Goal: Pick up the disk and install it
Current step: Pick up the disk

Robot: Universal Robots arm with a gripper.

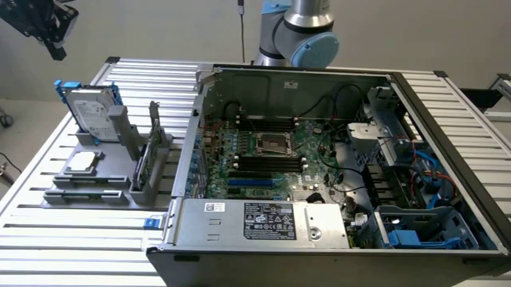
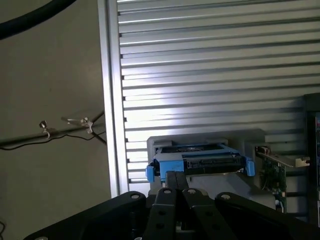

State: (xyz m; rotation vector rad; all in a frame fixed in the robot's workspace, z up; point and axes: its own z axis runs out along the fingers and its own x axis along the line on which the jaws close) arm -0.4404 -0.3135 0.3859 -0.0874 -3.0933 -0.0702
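Note:
The disk (image 1: 90, 113) stands upright in a grey holder (image 1: 104, 173) at the exterior view's left, silver with a white label and a bright blue frame. My gripper (image 1: 56, 51) hangs high above and behind it, well clear, black fingers pointing down. In the wrist view the disk (image 2: 200, 163) appears edge-on, its blue frame ends at both sides, beyond my gripper (image 2: 176, 181). The fingers (image 2: 170, 187) are pressed together, shut on nothing.
The holder also carries a small square processor chip (image 1: 83, 161) and an upright green circuit card (image 1: 152, 149). An open computer case (image 1: 319, 173) takes up the slatted metal table (image 1: 72, 251), with blue drive bays (image 1: 415, 233) at its near right corner. Cables (image 2: 60, 131) run beyond the table's edge.

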